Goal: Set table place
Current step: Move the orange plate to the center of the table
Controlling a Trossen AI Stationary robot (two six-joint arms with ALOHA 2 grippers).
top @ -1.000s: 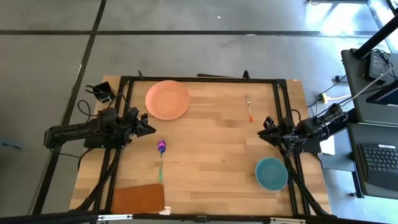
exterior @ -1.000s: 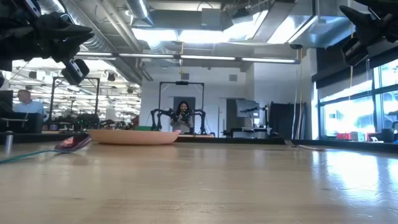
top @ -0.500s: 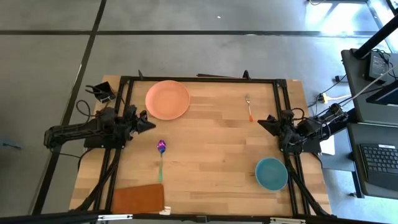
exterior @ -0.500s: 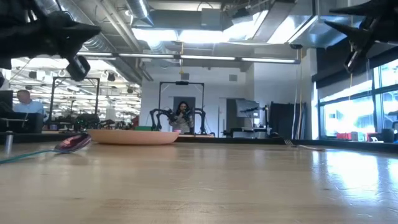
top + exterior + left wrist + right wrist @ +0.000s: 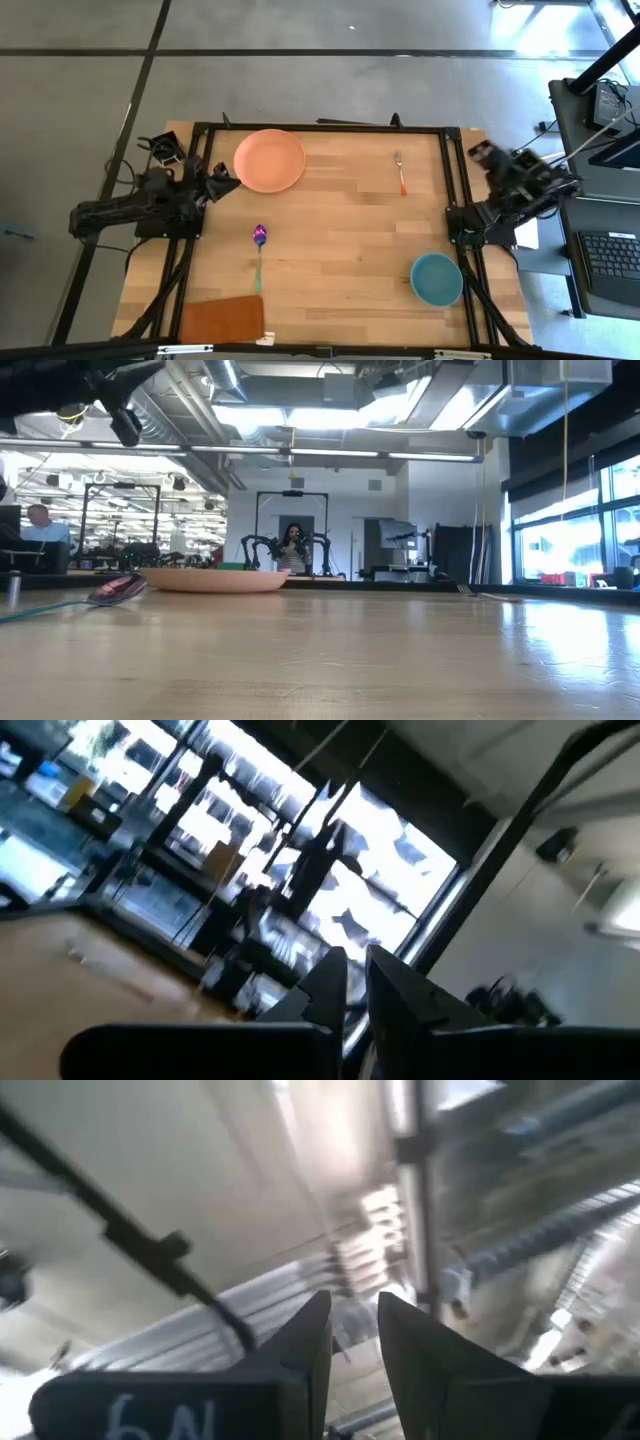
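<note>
On the plank table (image 5: 340,230) lie a salmon-orange plate (image 5: 269,160) at the far left, an orange-handled fork (image 5: 400,173) at the far right, a purple-headed, teal-handled spoon (image 5: 259,254) left of centre and a teal bowl (image 5: 437,279) at the near right. My left gripper (image 5: 232,181) is raised beside the plate's near-left rim, shut and empty, tipped upward. My right gripper (image 5: 476,152) is lifted over the table's right rail, partly open and empty; its wrist view (image 5: 353,1315) shows only the ceiling.
A brown mat (image 5: 222,319) lies at the near left corner. A black rail frame (image 5: 320,127) edges the table. The middle of the table between spoon and bowl is bare wood. A desk with a keyboard (image 5: 605,260) stands beyond the right edge.
My right gripper has risen and swung back toward the table's right edge, tipping upward and leaving the low view. My left gripper has risen and tipped upward, drifting a little toward the far edge. Plate, fork, spoon and bowl have stayed where they were.
</note>
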